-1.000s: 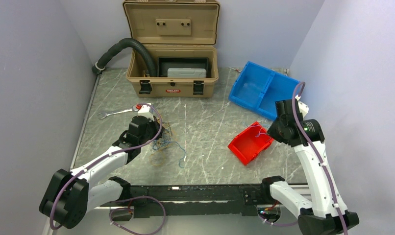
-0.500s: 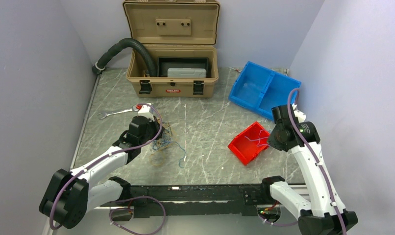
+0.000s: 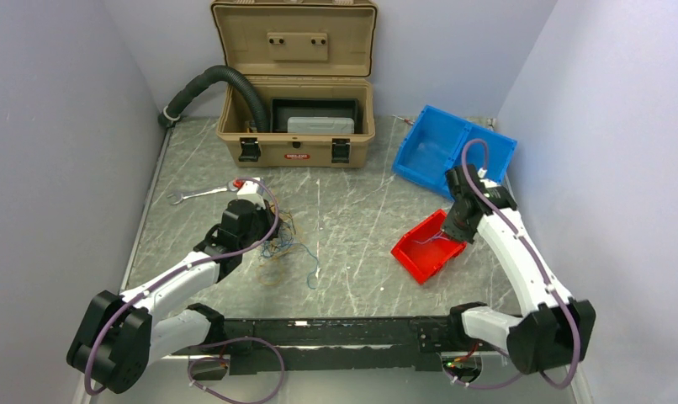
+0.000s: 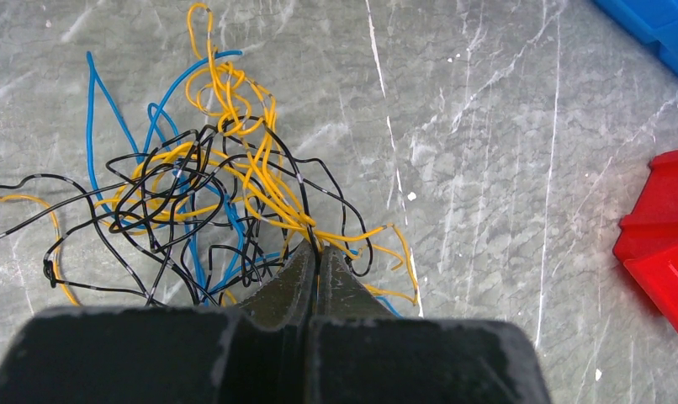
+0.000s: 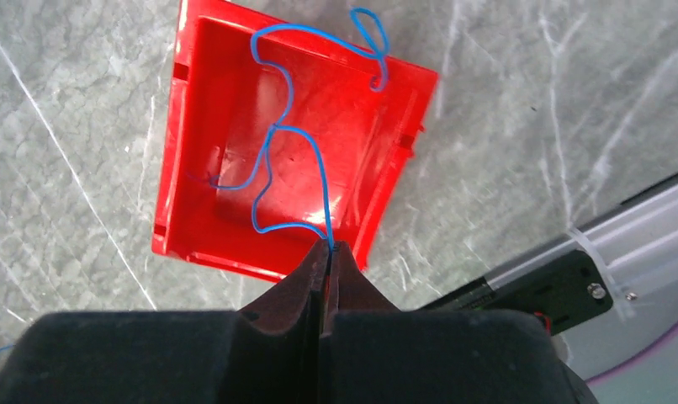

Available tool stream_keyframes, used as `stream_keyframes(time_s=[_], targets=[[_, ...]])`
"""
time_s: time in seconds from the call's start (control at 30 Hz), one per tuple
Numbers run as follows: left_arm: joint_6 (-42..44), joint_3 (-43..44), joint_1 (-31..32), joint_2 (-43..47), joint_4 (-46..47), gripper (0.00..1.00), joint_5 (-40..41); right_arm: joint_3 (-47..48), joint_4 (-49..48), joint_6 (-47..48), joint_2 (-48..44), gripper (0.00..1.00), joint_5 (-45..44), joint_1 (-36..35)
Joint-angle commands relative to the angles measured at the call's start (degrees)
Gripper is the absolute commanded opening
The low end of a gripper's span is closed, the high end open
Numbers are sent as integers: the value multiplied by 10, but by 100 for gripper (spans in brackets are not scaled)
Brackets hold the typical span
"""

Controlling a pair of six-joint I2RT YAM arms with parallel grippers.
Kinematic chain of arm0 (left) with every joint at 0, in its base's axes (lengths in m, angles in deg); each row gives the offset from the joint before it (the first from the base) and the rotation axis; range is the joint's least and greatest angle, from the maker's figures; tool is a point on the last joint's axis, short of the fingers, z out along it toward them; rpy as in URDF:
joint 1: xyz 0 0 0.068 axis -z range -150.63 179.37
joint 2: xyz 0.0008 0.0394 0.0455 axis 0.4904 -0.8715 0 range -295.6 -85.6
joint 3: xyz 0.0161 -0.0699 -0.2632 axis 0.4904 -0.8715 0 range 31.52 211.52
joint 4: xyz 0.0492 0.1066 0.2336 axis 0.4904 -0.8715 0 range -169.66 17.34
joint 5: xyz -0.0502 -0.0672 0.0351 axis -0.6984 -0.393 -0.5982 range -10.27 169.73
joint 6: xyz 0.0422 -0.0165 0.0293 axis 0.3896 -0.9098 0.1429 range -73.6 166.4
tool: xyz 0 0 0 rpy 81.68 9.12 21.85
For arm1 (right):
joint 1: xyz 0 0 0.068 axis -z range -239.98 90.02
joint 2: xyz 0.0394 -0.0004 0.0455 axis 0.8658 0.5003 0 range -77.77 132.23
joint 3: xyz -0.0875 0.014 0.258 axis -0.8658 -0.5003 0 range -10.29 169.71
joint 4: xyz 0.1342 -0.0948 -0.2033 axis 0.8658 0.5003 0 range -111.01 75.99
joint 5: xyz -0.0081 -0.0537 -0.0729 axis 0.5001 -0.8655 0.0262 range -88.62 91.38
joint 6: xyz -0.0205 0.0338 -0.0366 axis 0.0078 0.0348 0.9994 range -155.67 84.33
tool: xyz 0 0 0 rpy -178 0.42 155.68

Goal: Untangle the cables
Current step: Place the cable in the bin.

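Left tool: jaws pressed together, pinching a black strand at the near edge of the cable tangle.
Cable tangle: blue, yellow and black wires, loosely knotted on the tabletop, well apart from the red bin.
Right tool: jaws closed on a bend in a blue cable.
Blue cable: runs in loops across the red bin.

Overhead view from behind, both wrist views close, pointing down, sharing red bin
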Motion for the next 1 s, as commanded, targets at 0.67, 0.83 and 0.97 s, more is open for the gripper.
stream_keyframes(time_s=[0.67,0.83,0.97], targets=[[17,21,4,10,9,0,6,60,-20,-29,92,95,-97,-74],[19,20,7,11,14,0,0,78,-25,19,28,97,-92,-79],[19,20,8,11,16,0,-5,77,-29,34,7,96,-133,-69]])
